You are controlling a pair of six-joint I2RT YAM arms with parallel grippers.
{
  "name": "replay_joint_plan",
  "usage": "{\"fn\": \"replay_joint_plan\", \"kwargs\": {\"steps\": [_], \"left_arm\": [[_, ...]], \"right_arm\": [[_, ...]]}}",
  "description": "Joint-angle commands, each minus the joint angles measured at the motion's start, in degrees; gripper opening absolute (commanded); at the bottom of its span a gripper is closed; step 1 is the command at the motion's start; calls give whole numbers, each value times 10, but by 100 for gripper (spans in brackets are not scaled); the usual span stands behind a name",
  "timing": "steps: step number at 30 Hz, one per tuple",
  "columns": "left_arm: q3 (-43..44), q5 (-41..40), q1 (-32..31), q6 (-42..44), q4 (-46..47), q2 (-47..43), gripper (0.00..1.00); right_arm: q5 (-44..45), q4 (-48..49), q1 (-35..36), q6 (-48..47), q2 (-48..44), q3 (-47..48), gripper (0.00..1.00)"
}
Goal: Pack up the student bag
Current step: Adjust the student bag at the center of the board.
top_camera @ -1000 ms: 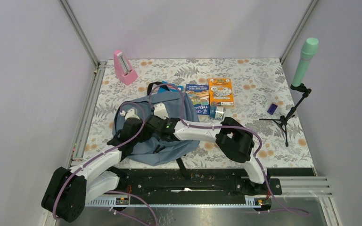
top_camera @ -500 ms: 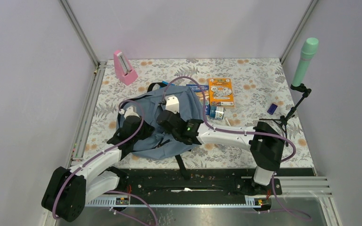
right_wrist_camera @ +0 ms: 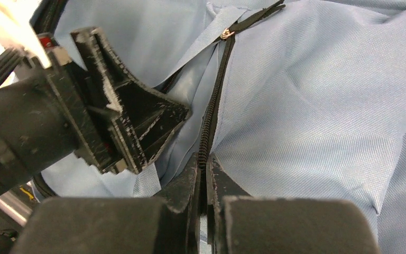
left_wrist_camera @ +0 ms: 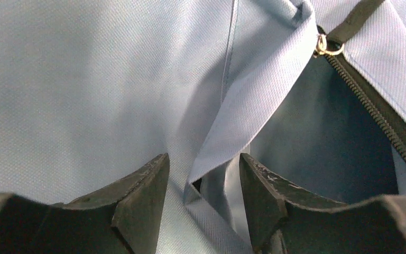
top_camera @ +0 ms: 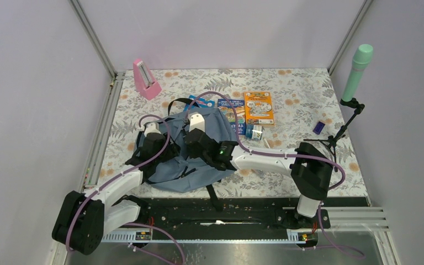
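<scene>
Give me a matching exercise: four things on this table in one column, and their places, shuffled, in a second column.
1. pink wedge-shaped metronome
2. mint-green microphone on a black stand
3. orange book
4. grey-blue fabric backpack

a. near centre-left
b. far left corner
c. right edge
d. far middle

Pairs: 1-b, 2-c, 3-d, 4-a

On the desk [top_camera: 298, 88] the student bag [top_camera: 199, 160] lies left of centre, toward the near edge. The left claw [left_wrist_camera: 203, 172] sits on the bag's left part, a fabric fold between its fingers. The right claw [right_wrist_camera: 204, 166] is just right of it, on the zipper [right_wrist_camera: 214, 100]. Metronome [top_camera: 145, 79]: far left corner, behind the bag. Two books [top_camera: 258, 107]: side by side at the bag's far right, the left one touching it. Small box [top_camera: 255, 131]: just near of the books. Stand [top_camera: 342, 130]: right edge, with a small block [top_camera: 319, 127] just left of it.
</scene>
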Motion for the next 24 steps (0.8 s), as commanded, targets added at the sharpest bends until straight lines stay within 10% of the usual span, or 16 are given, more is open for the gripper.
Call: {"fn": "replay_joint_plan", "kwargs": {"steps": [1,10,24], "left_arm": [[35,1,14,36,3,25,55],[50,-34,36,46,-17,53,0],[35,9,70,51,3,40,0]], "right_arm": [[-34,80,-1,-13,-3,15,0],[7,44,-3,1,-3,21,0],[11,-9,-28,25,-11,20,11]]}}
